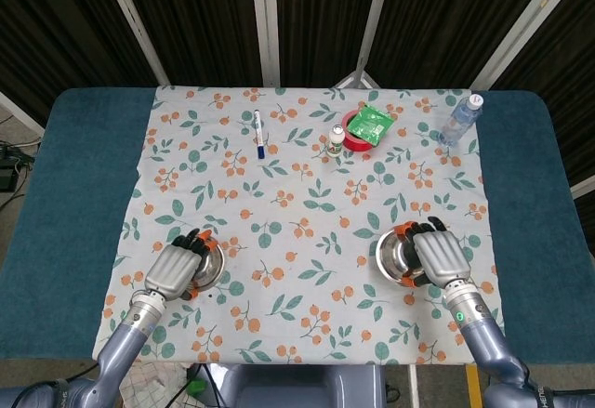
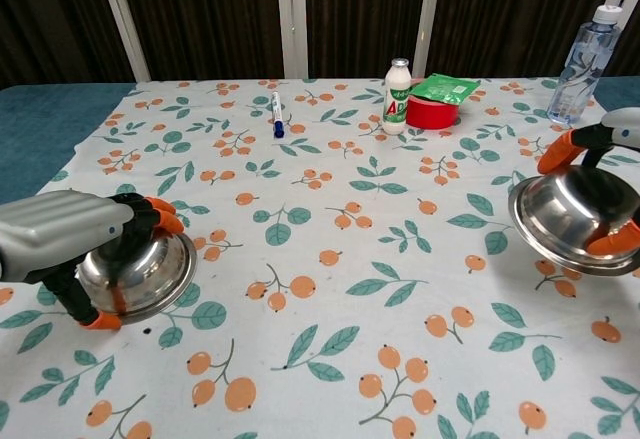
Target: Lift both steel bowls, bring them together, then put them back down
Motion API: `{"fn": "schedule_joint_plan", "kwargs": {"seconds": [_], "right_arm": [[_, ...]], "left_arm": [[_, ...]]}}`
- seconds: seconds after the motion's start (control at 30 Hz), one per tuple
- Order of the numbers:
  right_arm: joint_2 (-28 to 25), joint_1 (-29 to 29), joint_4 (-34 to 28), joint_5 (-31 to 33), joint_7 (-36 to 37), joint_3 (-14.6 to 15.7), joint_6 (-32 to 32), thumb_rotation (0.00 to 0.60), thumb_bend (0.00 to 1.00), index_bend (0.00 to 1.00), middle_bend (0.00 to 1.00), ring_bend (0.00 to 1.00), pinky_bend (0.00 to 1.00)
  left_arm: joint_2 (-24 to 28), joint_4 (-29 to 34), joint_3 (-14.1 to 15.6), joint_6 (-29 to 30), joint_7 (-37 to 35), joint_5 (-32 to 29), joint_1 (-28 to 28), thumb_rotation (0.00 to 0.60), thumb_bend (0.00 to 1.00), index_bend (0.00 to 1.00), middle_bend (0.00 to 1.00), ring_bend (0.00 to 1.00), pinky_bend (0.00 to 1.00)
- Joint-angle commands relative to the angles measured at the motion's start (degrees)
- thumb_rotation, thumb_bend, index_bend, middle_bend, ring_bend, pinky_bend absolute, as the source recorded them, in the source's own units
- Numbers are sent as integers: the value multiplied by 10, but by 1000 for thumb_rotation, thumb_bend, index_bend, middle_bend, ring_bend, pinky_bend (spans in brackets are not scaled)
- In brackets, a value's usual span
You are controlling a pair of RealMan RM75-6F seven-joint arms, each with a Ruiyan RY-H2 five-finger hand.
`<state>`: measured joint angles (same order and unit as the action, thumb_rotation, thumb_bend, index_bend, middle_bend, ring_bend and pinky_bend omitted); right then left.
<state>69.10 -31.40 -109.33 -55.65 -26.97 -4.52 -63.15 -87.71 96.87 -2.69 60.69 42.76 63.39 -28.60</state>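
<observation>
Two steel bowls are at the near corners of the flowered cloth [image 1: 307,204]. My left hand [image 1: 175,270] [image 2: 60,244] grips the left bowl [image 1: 206,261] [image 2: 150,271], its fingers [image 2: 150,215] curled over the far rim and a thumb tip below the near side. My right hand [image 1: 437,255] [image 2: 610,149] grips the right bowl [image 1: 398,256] [image 2: 572,219], which tilts toward the table's middle, held between orange fingertips [image 2: 560,151] above and below. The right bowl clears the cloth; the left seems to rest on it.
At the back stand a blue-capped marker [image 1: 258,133] [image 2: 277,114], a small white bottle [image 1: 336,139] [image 2: 398,83], a red tape roll [image 1: 356,142] [image 2: 430,111] under a green packet [image 1: 371,123] [image 2: 443,88], and a water bottle [image 1: 459,119] [image 2: 582,64] at far right.
</observation>
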Motion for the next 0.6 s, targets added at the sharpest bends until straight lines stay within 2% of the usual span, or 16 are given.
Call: {"fn": "schedule_joint_plan", "kwargs": {"seconds": [0.03, 0.4, 0.6], "right_arm": [[0, 0, -3, 1, -3, 0, -2, 600, 207, 467, 389, 488, 121], [-3, -2, -9, 14, -16, -1, -9, 600, 211, 467, 389, 488, 121], [-4, -4, -10, 18, -19, -2, -10, 600, 211, 467, 389, 488, 121]], "left_arm": [[1, 2, 0, 1, -3, 1, -2, 600, 169, 177, 65, 62, 185], [5, 6, 2, 13, -25, 17, -6, 600, 170, 189, 88, 83, 202], [9, 9, 4, 8, -16, 1, -11, 600, 170, 189, 89, 83, 202]]}}
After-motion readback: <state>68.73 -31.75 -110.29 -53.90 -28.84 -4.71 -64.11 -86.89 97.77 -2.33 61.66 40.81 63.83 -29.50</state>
